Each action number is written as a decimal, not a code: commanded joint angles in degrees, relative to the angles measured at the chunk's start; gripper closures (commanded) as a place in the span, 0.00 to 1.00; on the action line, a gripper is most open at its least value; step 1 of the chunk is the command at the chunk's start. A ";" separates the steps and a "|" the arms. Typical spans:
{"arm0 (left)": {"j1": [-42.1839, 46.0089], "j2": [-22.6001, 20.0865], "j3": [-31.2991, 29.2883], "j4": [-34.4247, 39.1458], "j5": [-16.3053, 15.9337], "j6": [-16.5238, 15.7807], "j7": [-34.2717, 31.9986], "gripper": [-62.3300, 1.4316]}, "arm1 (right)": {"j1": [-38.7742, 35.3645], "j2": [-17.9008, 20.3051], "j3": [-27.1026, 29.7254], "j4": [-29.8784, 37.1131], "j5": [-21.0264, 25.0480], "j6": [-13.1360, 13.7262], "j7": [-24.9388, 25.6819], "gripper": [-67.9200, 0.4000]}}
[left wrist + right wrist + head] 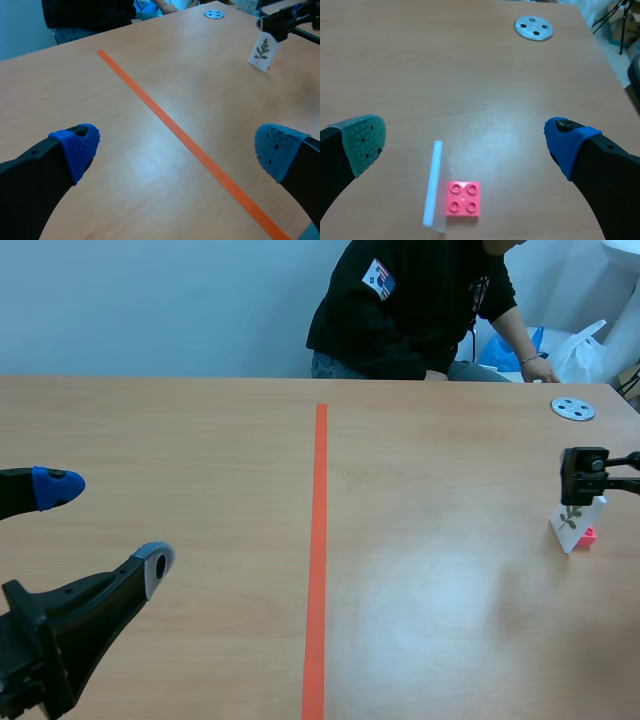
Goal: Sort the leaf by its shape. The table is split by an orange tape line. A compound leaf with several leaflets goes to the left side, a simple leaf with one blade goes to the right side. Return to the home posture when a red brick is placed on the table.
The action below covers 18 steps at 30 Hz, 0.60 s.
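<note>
While the leaf card (pixel 577 523) stands touching a pink brick (pixel 463 198), the right gripper (pixel 466 142) gapes empty above it, the left gripper (pixel 177 150) likewise, well apart.

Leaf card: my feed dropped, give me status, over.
Left gripper open, left of tape line. Right gripper open over leaf card. Card upright against pink brick, ungripped, right side. Nothing blocking.

Under your right gripper (pixel 467 142): leaf card (pixel 433 182), pink brick (pixel 463 198) beside it | ahead: bare table (pixel 445 75) up to grey disc (pixel 533 27) | sides: free
</note>
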<state>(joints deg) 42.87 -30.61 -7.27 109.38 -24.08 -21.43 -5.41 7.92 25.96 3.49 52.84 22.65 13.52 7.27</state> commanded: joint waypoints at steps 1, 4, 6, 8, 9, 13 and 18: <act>-0.20 0.42 0.17 0.81 -0.33 -0.11 -0.79 0.00 | -2.95 2.21 1.73 5.46 1.22 0.63 -0.70 0.00; -0.20 0.42 0.17 0.81 -0.33 -0.11 -0.79 0.00 | -9.66 2.97 3.93 14.49 2.27 1.79 -3.61 0.00; -0.20 0.42 0.17 0.81 -0.33 -0.11 -0.76 0.00 | -14.56 3.10 5.22 20.74 2.69 2.84 -4.72 0.00; -0.20 0.42 0.17 0.81 -0.33 -0.11 -0.76 0.00 | -19.15 3.08 5.86 26.69 2.99 3.04 -5.49 0.00; -0.20 0.42 0.17 0.81 -0.33 -0.11 -0.76 0.00 | -21.44 3.08 5.99 29.68 3.43 3.02 -5.92 0.00; -0.20 0.42 0.17 0.81 -0.33 -0.11 -0.76 0.00 | -30.10 2.78 5.99 41.48 3.56 3.02 -7.56 0.00; -0.20 0.42 0.17 0.81 -0.33 -0.11 -0.57 0.00 | -39.36 0.39 5.99 54.99 3.52 2.99 -10.23 0.00</act>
<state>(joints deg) 42.85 -30.61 -7.27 109.38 -24.05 -21.41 -5.39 -31.59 26.85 9.21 107.81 25.56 16.80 -3.36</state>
